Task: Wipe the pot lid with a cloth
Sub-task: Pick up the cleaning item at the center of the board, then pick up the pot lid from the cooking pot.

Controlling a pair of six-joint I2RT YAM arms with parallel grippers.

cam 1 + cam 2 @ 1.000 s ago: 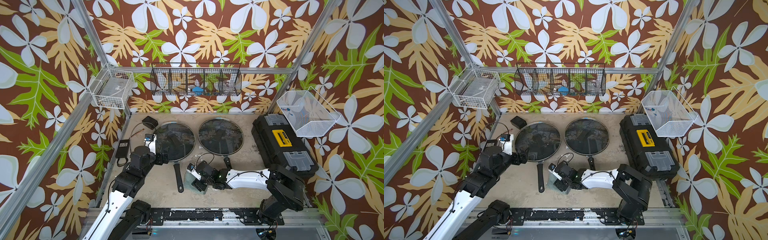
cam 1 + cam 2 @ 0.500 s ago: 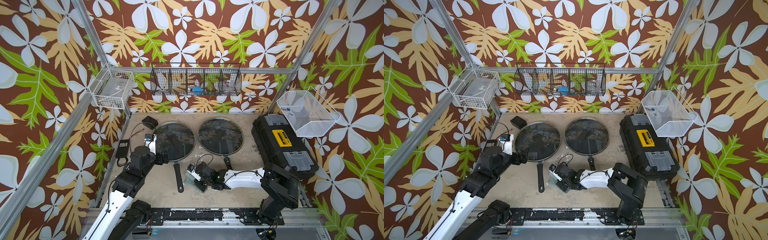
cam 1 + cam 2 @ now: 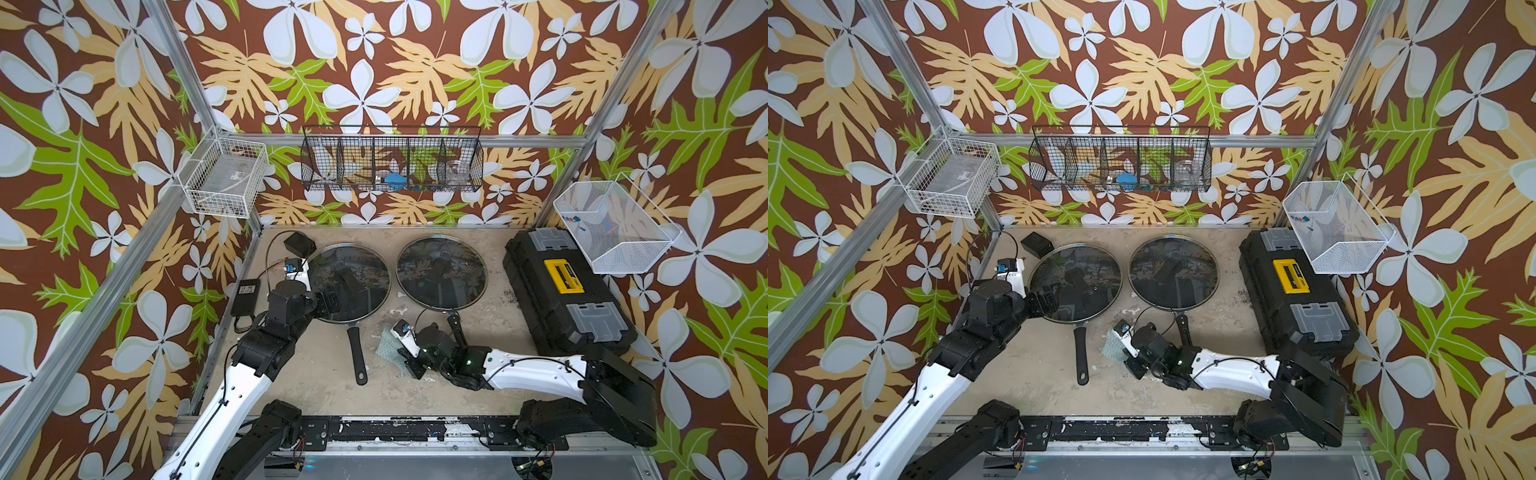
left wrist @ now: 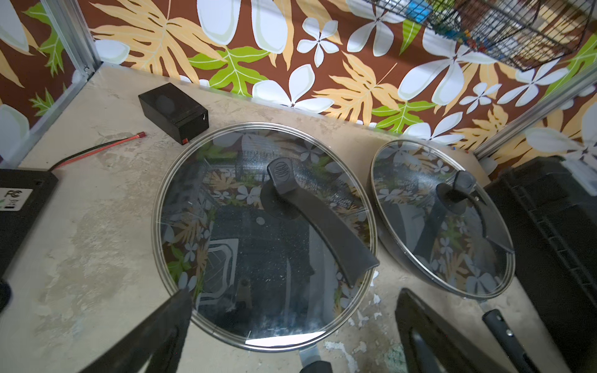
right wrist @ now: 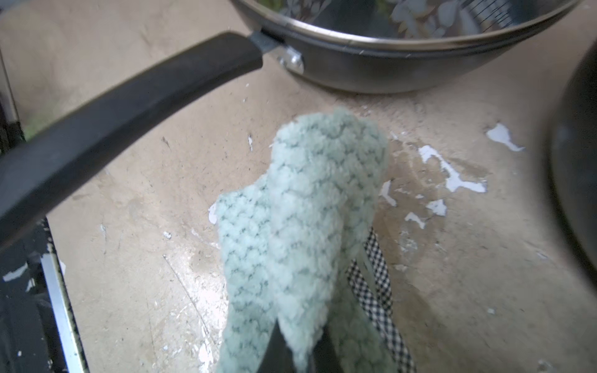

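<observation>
Now my right hand is clamped on the cloth: its fingers are pressed together, with the pale green, nubby fabric bunched between them and standing out past the tips. A black-and-white checked strip shows just beside the fabric. In both top views the cloth sits toward the front edge of the table, about midway between its left and right edges. It lies in the gap between the left pan handle and the right pan handle, and I cannot tell whether any of it touches the table. My left hand is spread wide and grips nothing. In its wrist view the two dark fingers stand far apart and frame the near rim of the left lid. That lid is clear glass with a black handle across it, and it lies on its pan toward the back left of the table. The right lid, of the same kind, lies on a second pan just beside it, near the middle of the back edge. A small black box sits by the back left corner and a power brick lies along the left edge. A black toolbox with a yellow latch stands along the right edge.
</observation>
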